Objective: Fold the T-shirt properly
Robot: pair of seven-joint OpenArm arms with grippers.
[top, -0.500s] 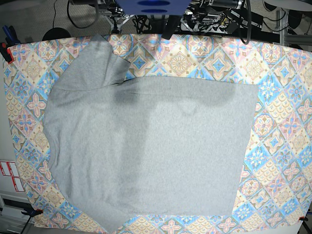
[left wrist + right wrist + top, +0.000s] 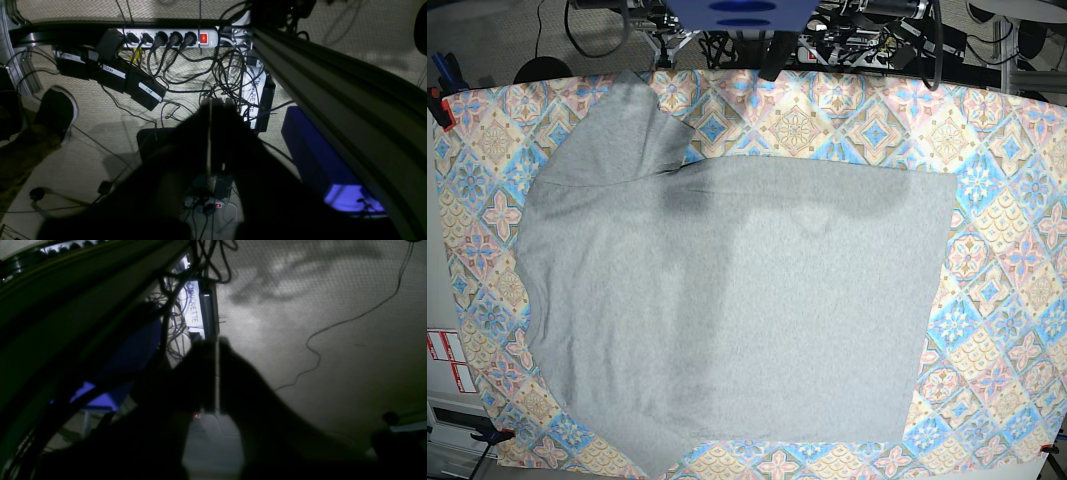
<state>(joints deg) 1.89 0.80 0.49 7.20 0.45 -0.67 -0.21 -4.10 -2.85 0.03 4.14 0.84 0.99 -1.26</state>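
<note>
Both grippers I see pressed closed, empty: left gripper (image 2: 209, 133) above the power strip (image 2: 166, 37), right gripper (image 2: 217, 373) over floor. Grey T-shirt (image 2: 737, 300) lies spread flat on the patterned cloth (image 2: 1007, 270).

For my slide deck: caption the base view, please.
Light heather-grey knit T-shirt spread flat, unfolded, on pastel tile-patterned cloth.

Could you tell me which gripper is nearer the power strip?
Probably left: the power strip lies ahead of the left gripper; the right gripper hangs beyond the beam, strip partly seen.
</note>
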